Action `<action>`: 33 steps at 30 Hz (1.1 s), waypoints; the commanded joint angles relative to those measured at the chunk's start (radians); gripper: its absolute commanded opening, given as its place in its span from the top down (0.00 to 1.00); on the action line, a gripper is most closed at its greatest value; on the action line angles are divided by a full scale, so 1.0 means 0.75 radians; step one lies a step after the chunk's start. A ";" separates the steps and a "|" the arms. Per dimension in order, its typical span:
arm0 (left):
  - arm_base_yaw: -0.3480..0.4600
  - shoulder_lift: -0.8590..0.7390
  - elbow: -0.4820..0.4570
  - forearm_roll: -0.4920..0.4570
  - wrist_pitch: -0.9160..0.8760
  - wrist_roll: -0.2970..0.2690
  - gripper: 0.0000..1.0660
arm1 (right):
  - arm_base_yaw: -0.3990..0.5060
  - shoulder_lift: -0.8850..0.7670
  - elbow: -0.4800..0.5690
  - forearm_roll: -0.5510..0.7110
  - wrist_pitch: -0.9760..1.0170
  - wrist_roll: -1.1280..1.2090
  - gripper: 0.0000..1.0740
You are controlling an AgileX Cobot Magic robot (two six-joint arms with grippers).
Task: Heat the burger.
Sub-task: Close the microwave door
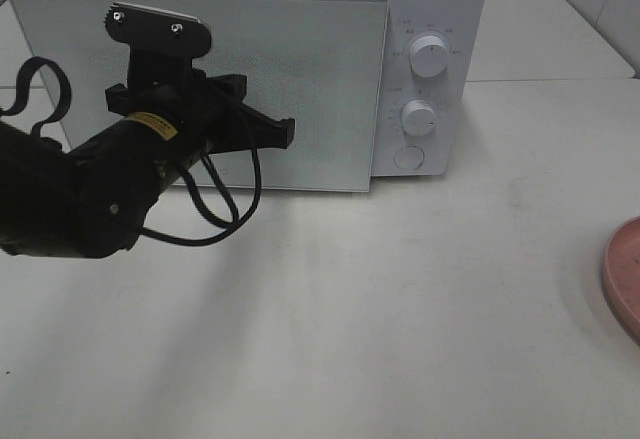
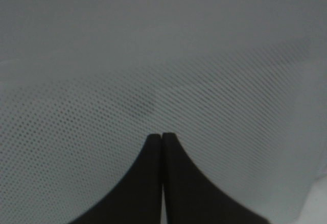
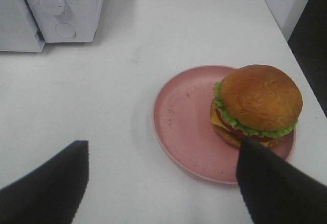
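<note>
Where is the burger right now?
The burger sits on the pink plate, toward one edge of it, on the white table off to the microwave's right; only the right wrist view shows it.

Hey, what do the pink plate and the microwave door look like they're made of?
The pink plate looks like matte plastic or melamine: flat even colour, faint scuffs, no glaze shine, though the look leaves it open. The microwave door seems to be a smooth white panel, likely glass or plastic, printed with a fine dot mesh visible up close.

pink plate [image 1: 627, 274] cut by exterior view's edge, microwave door [image 2: 153, 55] blurred up close
</note>
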State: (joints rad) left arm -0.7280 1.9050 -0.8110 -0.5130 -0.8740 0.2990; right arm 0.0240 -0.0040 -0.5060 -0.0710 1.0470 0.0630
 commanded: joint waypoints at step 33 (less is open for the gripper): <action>-0.100 0.064 -0.359 -0.356 0.380 0.353 1.00 | -0.007 -0.037 -0.001 0.003 -0.012 -0.015 0.29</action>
State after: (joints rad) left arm -0.7680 1.9820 -1.0950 -0.7620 -0.5880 0.5230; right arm 0.0240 -0.0040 -0.5060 -0.0710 1.0470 0.0630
